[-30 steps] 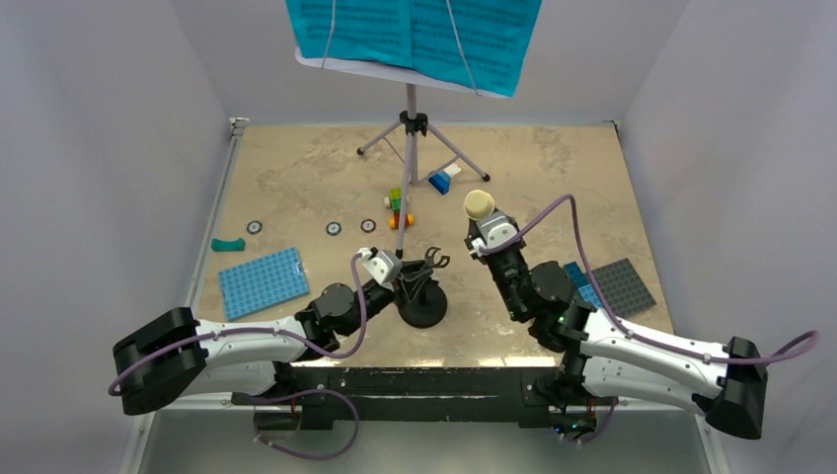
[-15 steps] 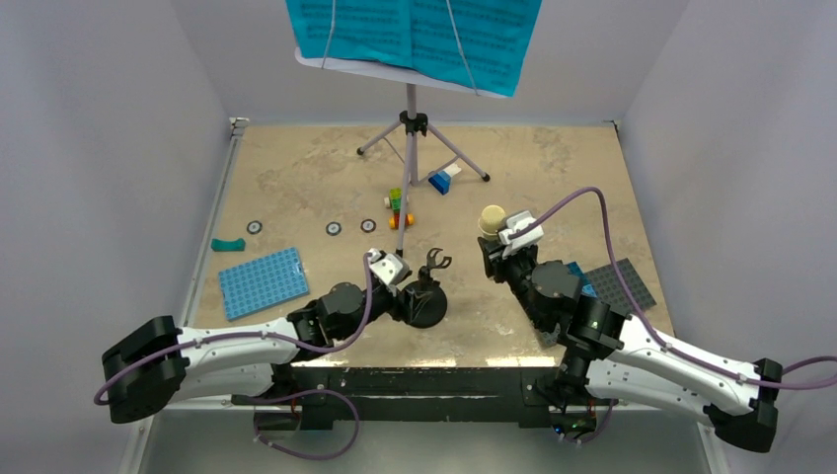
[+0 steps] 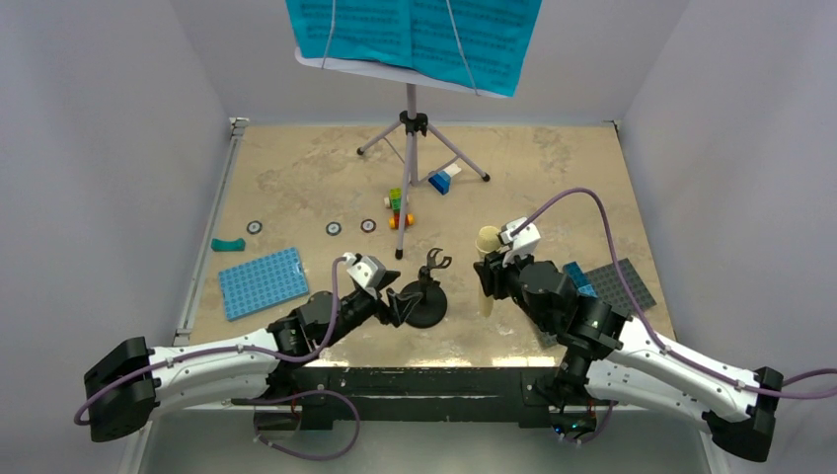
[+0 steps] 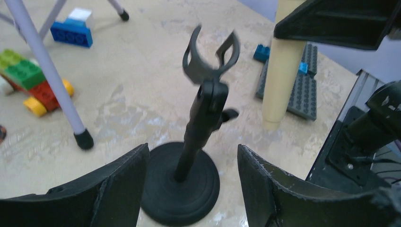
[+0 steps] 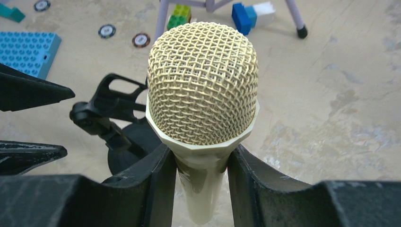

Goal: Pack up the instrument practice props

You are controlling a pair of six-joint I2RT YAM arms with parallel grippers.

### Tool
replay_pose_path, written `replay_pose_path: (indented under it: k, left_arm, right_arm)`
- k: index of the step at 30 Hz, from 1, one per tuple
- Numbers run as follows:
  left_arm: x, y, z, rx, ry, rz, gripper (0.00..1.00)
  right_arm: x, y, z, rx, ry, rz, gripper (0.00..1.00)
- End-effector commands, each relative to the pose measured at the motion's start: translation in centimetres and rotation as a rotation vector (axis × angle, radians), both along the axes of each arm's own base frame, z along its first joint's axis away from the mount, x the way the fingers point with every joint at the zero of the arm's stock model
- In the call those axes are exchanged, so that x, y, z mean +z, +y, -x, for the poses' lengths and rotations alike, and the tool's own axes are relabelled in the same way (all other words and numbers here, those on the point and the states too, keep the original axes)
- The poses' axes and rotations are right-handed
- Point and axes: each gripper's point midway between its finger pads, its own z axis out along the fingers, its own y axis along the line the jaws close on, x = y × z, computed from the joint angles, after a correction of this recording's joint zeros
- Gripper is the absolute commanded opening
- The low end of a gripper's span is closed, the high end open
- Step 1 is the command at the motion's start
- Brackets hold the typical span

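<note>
The cream cone-shaped toy microphone point(image 5: 203, 80) stands upright, mesh head up, clamped between the right fingers point(image 5: 142, 189) just below the mesh. Its narrow end hangs in the air above the tan marbled worktop point(image 3: 296, 168). Just to its left, the black round-based mic stand point(image 4: 203, 118) stands upright on its base, its forked clip at the top. The left fingers point(image 4: 118, 189) are spread apart, one on each side of that base, gripping nothing. At the far end of the worktop stands the lavender music stand on a silver tripod point(image 3: 412, 109), with teal sheet-music pages point(image 3: 415, 35) resting on it. A blue studded baseplate point(image 3: 262, 281) lies to the left and a grey studded baseplate point(image 3: 627, 281) to the right. Small coloured bricks point(image 3: 399, 207) sit near the tripod's feet.
</note>
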Motion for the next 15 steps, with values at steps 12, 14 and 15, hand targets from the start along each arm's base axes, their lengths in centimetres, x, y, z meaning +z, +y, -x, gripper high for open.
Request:
replay_pose_path:
  k: [12, 14, 15]
  left_arm:
    - [-3.8, 2.2, 1.4, 0.016, 0.091, 0.050, 0.70]
    - [-3.6, 1.7, 1.3, 0.008, 0.070, 0.051, 0.70]
    - [-3.6, 1.5, 1.2, 0.001, 0.067, 0.046, 0.70]
  right_arm:
    - [-1.8, 1.6, 0.9, 0.141, 0.292, -0.205, 0.00]
    - [-1.8, 2.1, 1.0, 0.160, 0.317, -0.217, 0.00]
    - [-1.9, 2.3, 1.2, 0.170, 0.333, -0.220, 0.00]
